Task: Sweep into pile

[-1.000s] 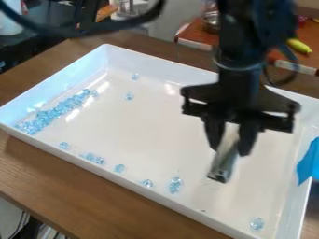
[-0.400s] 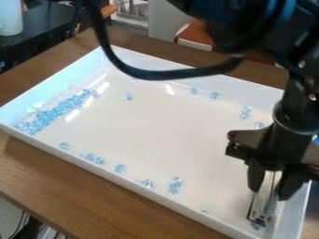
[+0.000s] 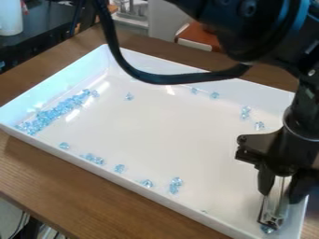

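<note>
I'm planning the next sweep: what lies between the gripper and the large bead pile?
In the camera view, only bare floor of the white tray lies straight between the gripper and the large bead pile.

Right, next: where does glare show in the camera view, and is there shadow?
Camera view: white glare streaks the tray floor beside the long bead cluster, a smaller glint near its far wall; same view, soft shadow darkens the table by the tray's left corner.

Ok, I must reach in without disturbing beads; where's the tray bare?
The white tray has a bare middle, between loose beads along its near and far walls. Crowded: the left wall, with the bead pile, and the near-right corner, with the gripper and its tool.
</note>
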Robot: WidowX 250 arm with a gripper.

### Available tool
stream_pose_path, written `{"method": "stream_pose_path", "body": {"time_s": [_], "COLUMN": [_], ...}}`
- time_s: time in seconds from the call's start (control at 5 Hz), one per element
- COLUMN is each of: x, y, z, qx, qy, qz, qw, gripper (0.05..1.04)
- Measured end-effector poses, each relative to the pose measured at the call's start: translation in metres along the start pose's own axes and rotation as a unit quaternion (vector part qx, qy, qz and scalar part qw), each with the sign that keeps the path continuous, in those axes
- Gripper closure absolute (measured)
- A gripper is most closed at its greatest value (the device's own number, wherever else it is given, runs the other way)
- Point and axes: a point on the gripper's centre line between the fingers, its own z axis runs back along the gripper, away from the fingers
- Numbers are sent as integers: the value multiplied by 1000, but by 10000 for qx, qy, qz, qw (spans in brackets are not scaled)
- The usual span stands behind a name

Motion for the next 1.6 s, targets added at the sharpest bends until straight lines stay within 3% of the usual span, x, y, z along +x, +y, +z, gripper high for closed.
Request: {"method": "stream_pose_path", "body": {"time_s": [0.2,0.4,0.6,0.8,1.0,1.2,1.4,1.6], "x": [-4,-8,-2,3,9,5,20,17], "y": [6,25,58,84,109,107,81,58], "z": [2,5,9,16,18,33,52,42], "qx": [2,295,930,1301,1541,1256,704,620], "qy": [-65,-215,-512,-857,-1051,-897,-778,-591], "qz": [-120,-262,-317,-292,-175,-139,69,-79], "qw": [9999,9990,9938,9874,9823,9879,9945,9963], "gripper": [731,731,731,731,731,731,731,731]}}
